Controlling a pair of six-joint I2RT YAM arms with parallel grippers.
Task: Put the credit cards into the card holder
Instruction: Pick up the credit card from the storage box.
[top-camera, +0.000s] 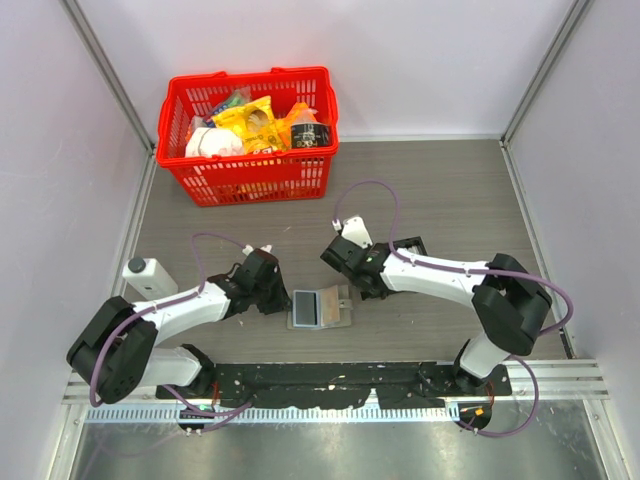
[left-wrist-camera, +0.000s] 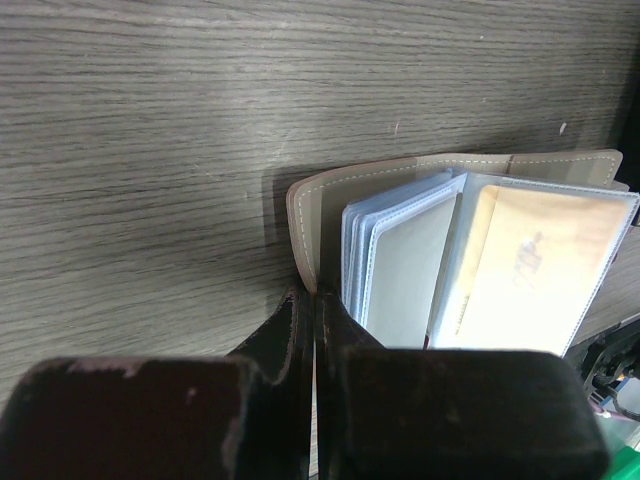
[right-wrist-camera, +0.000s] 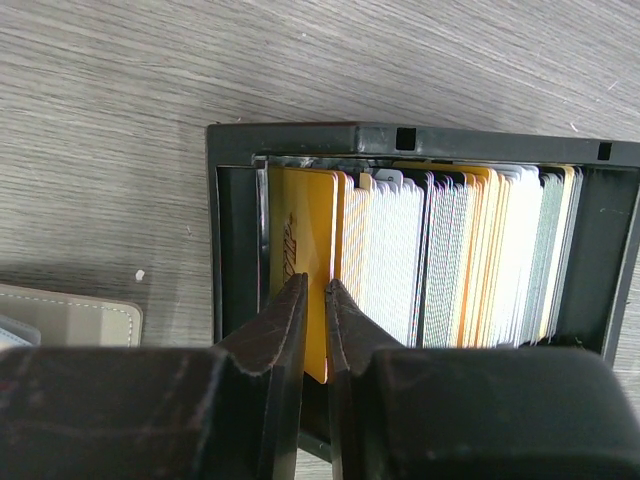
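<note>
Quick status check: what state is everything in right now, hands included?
Holder: open, lying on table.
Orange card: upright in tray.
Other cards: upright, packed in tray.
Left hand: shut on holder's cover edge.
Right hand: shut on orange card.
Basket: filled with packets.

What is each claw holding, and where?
Left gripper: the card holder, by its cover's edge. Right gripper: an orange card in the tray, by its near edge.
</note>
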